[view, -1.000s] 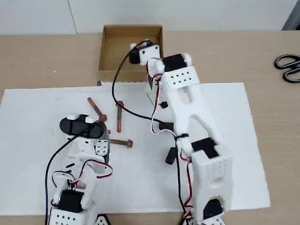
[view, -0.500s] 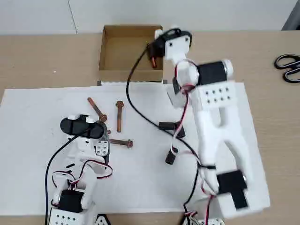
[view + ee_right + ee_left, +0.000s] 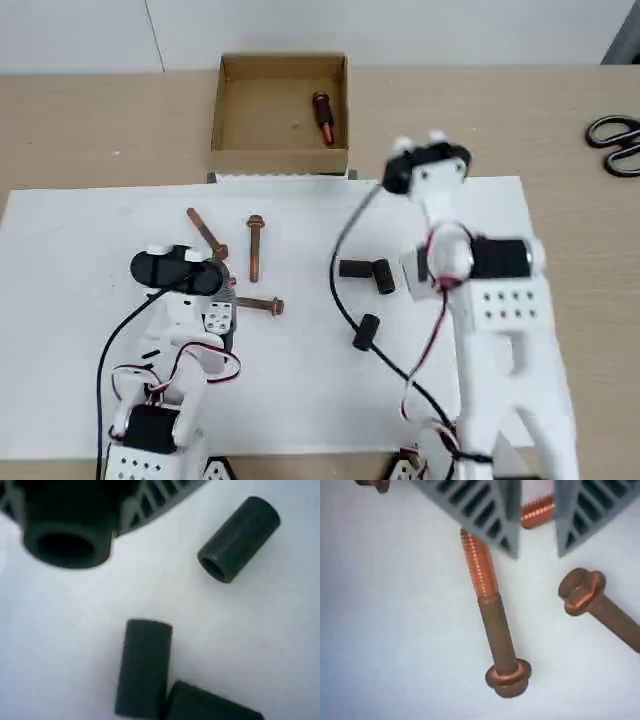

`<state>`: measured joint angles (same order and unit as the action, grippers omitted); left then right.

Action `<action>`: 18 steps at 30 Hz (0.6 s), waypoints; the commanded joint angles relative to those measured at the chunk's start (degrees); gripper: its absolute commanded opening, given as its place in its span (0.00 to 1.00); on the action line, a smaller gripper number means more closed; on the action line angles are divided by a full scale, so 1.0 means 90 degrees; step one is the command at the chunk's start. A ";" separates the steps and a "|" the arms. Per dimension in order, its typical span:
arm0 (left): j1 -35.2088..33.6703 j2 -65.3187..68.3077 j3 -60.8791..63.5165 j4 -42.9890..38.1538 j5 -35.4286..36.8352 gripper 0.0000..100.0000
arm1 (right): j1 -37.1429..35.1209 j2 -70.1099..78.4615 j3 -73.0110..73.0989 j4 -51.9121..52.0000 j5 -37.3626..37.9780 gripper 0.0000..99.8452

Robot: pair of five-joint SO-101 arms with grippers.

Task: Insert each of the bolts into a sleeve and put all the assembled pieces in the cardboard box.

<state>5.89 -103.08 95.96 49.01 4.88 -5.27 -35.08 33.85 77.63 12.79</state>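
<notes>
Four bolts (image 3: 255, 248) sit by the left gripper (image 3: 536, 535), jaws apart, holding nothing; nearest bolt (image 3: 492, 625) has its threads beneath one jaw, head pointing away.

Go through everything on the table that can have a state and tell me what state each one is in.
cardboard box: open-topped, one assembled piece lying inside.
bolts: four loose on the paper, none in a sleeve.
sleeves: three lying empty on the paper, two of them touching.
left gripper: open, empty, above the bolts' threaded ends.
</notes>
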 commanded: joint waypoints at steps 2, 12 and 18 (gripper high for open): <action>0.0088 0.0039 -0.1060 0.0596 0.0137 0.11 | 0.0259 -0.0894 0.1104 -0.0523 0.0195 0.00; 0.0674 0.1875 -0.3150 0.1338 0.0156 0.11 | 0.0259 -0.1187 0.1602 -0.0571 0.0205 0.00; 0.0635 0.5216 -0.5621 0.1778 0.0176 0.11 | 0.0259 -0.1177 0.1602 -0.0571 0.0205 0.00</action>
<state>11.69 -70.46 57.63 62.73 5.93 -3.34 -44.13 48.62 73.49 14.11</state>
